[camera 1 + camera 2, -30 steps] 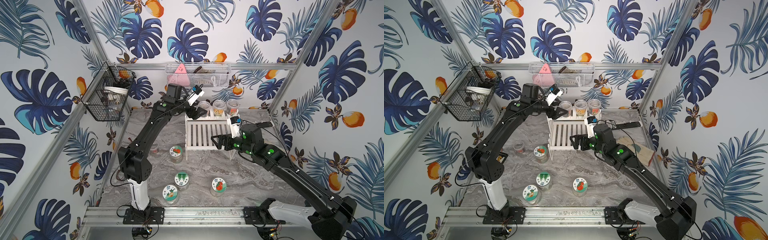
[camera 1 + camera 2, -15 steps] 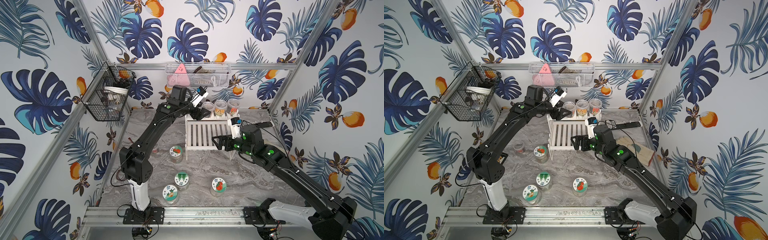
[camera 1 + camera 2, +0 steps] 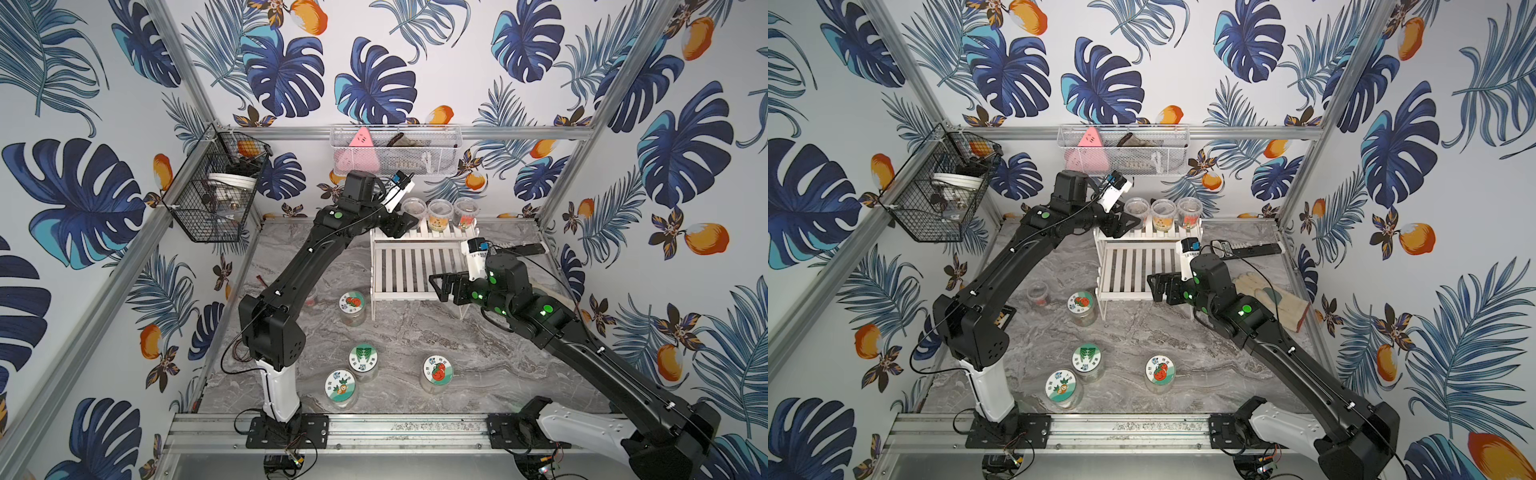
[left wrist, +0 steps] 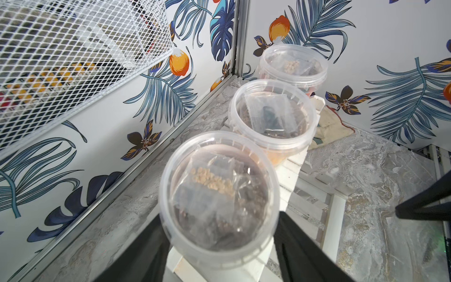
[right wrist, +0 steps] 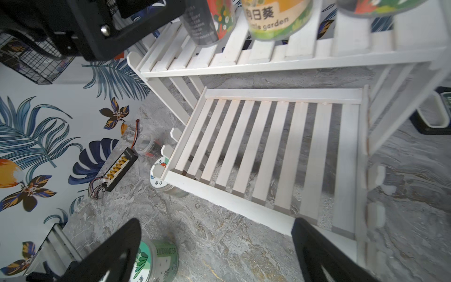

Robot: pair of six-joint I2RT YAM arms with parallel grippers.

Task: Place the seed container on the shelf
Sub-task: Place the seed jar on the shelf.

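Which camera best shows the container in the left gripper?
Left wrist view: the container sits close up, seed packets visible inside, between the left gripper's fingers. In both top views it is small; the right wrist view shows only its labelled side.

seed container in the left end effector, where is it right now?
Seed container: on the shelf upper tier, robot's-left end of the tub row, beside the orange-labelled tub, in both top views.

Black wire basket point(image 3: 199, 216) on left wall. White mesh basket point(image 3: 436, 158) on back wall, pink triangle point(image 3: 360, 141) inside. Glove point(image 3: 1279, 305) flat at right.
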